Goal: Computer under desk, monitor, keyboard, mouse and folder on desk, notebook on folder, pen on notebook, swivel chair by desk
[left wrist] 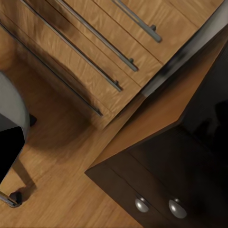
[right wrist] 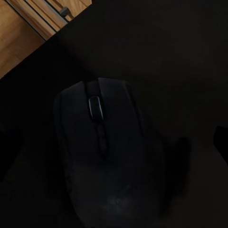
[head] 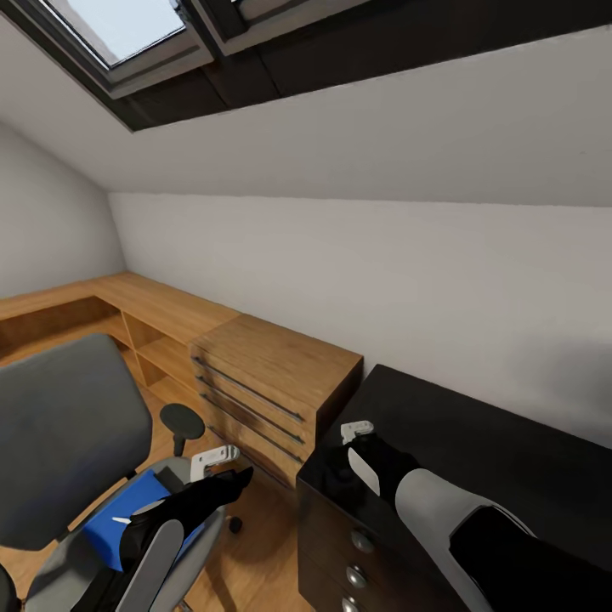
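On the dark worktop [right wrist: 190, 57] lies the black mouse [right wrist: 107, 152], directly under the right gripper [head: 355, 435], whose fingers seem spread, though the view is dim. The left gripper [head: 223, 459] hovers beside the swivel chair [head: 59, 433]; I cannot tell its state. A blue folder [head: 127, 510] rests on the seat.

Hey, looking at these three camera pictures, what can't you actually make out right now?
- Right pincer, head view: open or shut unclear, seen from behind the wrist.
- Mouse, right wrist view: black against the black desk, so its lower outline fades away.
- Blue folder, head view: the left arm covers much of it on the swivel chair.
- Left pincer, head view: finger gap too small to judge.
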### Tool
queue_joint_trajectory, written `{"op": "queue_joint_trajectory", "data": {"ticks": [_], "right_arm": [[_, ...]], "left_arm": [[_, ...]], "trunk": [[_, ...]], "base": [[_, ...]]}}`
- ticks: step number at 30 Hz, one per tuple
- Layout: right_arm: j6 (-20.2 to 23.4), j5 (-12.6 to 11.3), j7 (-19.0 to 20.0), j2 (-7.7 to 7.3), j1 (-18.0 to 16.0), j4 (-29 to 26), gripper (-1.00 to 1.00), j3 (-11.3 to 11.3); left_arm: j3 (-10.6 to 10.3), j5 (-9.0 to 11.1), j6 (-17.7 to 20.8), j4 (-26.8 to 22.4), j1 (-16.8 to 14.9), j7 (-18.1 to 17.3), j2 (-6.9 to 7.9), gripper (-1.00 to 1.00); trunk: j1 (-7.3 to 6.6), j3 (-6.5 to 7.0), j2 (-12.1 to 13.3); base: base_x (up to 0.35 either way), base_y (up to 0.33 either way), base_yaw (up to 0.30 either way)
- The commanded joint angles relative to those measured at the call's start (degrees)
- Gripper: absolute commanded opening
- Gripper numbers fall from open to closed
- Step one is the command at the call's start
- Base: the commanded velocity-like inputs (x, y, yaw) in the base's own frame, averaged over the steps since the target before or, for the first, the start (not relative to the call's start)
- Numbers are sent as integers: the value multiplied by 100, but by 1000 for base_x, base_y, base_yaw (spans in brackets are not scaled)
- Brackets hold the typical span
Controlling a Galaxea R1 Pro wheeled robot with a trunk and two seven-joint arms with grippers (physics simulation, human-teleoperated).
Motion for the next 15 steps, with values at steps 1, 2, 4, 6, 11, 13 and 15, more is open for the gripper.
{"op": "queue_joint_trajectory", "data": {"ticks": [1,2,4,6,11,13,15], "right_arm": [[27,-61,-40,-2,-4,-11,100,44],[27,-61,-40,-2,-4,-11,100,44],[27,-61,-40,-2,-4,-11,100,44],[27,-61,-40,-2,-4,-11,100,44],[27,-61,-40,-2,-4,-11,100,44],[27,-61,-40,-2,-4,-11,100,44],[27,-61,-40,-2,-4,-11,100,44]], "left_arm": [[-11,60,7,-7,-5,59,5,100],[-11,60,7,-6,-7,59,5,100],[-10,60,7,-10,-6,59,5,100],[-10,60,7,-10,-6,59,5,100],[-10,60,7,-10,-5,59,5,100],[-10,60,7,-8,-5,59,5,100],[-10,61,7,-8,-5,59,5,100]], "trunk": [[23,-25,-46],[45,-43,-86],[89,-79,-166],[89,-79,-166],[89,-79,-166],[89,-79,-166],[89,-79,-166]], "base": [[0,0,0],[0,0,0],[0,0,0],[0,0,0],[0,0,0],[0,0,0],[0,0,0]]}}
